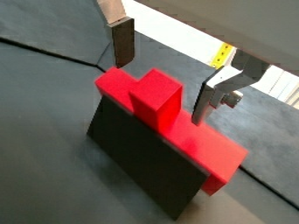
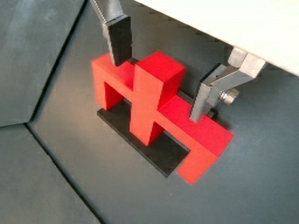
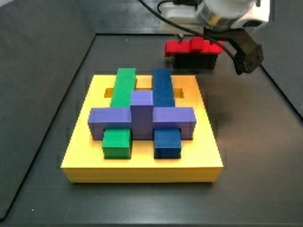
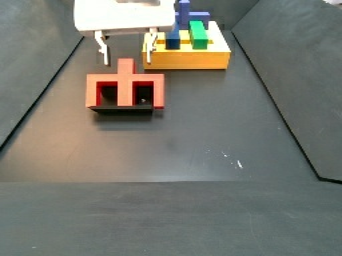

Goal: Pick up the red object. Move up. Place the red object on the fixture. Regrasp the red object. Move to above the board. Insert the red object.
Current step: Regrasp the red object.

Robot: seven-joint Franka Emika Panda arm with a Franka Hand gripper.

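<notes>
Two flat silver fingers with dark pads form the tool, which hangs just above the small bright red plastic block, a short bar with a raised middle tab. The fingers stand apart, one on each side of the tab, and nothing is clamped between them. In both wrist views the red block rests on top of the small black box-like fixture, its bar overhanging the fixture's edge. One finger appears beyond the tab, near the bar's end; whether either pad touches the red plastic cannot be told.

In a side view the red block lies on the fixture on the dark worktop, with the tool directly over it. Just beside it is the large thick yellow square board. In a side view the board carries green, blue and purple blocks, while the red block sits beyond its far edge, apart from it.
</notes>
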